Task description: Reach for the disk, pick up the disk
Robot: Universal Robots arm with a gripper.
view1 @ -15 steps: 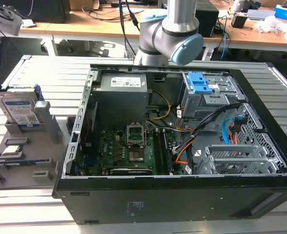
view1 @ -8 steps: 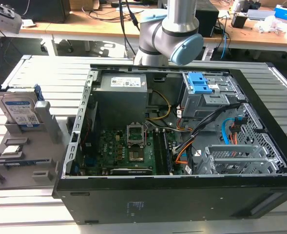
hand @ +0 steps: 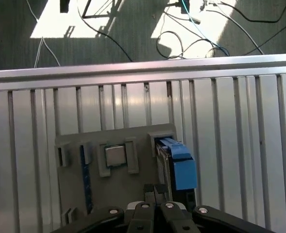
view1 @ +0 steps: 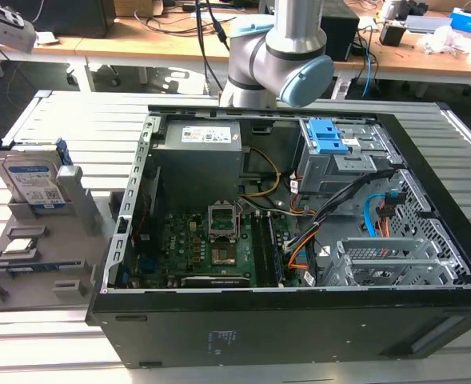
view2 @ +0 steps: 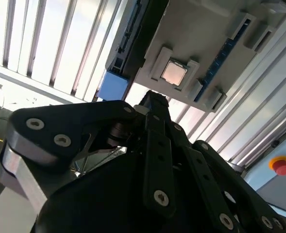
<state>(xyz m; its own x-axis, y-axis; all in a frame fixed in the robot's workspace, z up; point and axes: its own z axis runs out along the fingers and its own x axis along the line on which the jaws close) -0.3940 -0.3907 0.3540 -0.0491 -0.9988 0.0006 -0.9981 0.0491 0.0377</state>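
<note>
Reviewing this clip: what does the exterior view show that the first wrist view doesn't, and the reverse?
Exterior view's own: the open computer case with its motherboard, and the arm behind it. First wrist view's own: the claw, and cables on the floor beyond the table. Shared: the disk standing upright in the grey holder, the processor chip seated in that holder, and the slatted table.

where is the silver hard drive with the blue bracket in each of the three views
Exterior view: the flat silver metal hard drive in its bright blue plastic bracket stands upright in a grey plastic holder, at the exterior view's left.
First wrist view: drive edge-on in the holder's slot, beside the small square silver processor chip.
Second wrist view: its blue end at the holder's edge.
Shared landmark: that chip, seated in the holder.
</note>
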